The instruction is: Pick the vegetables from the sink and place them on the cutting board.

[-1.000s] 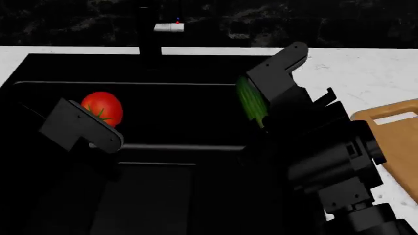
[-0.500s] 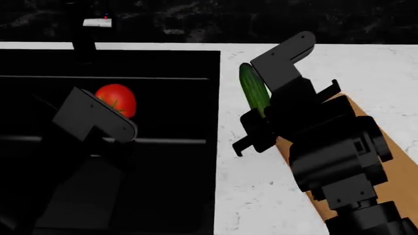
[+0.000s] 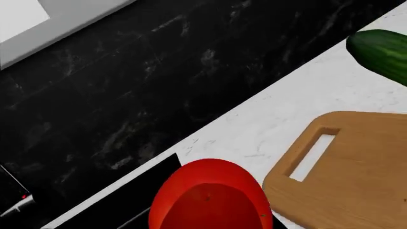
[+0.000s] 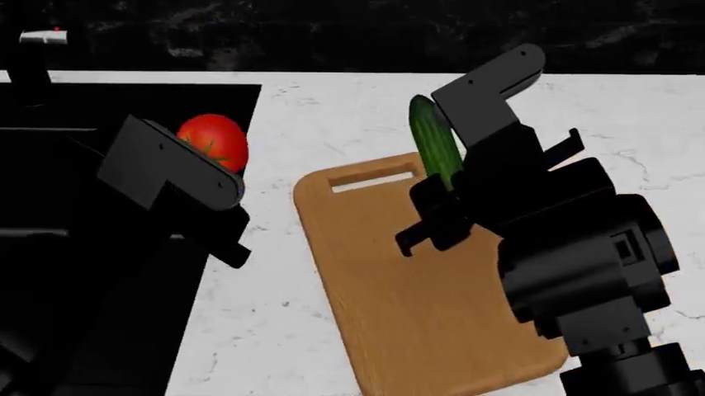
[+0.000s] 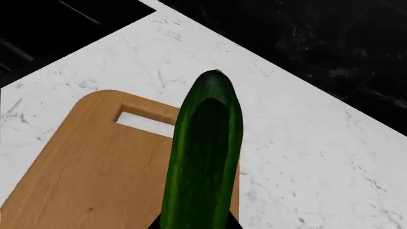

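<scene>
Below the right gripper [image 4: 441, 177], cutting board [image 4: 418, 289] on the counter [image 4: 330, 107]. Sink [image 4: 66, 165] beneath the raised left gripper [image 4: 215, 177]. Right clamped on cucumber [image 4: 435, 144], angled upward; left closed around tomato [image 4: 215, 140].

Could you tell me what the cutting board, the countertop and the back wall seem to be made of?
The cutting board looks like light brown wood with a matte finish: faint grain, rounded corners and a slot handle. The countertop looks like polished white marble or similar stone, with thin grey veins. The back wall looks like dark veined stone, black with pale mottling; being a render, its true material stays open.
</scene>
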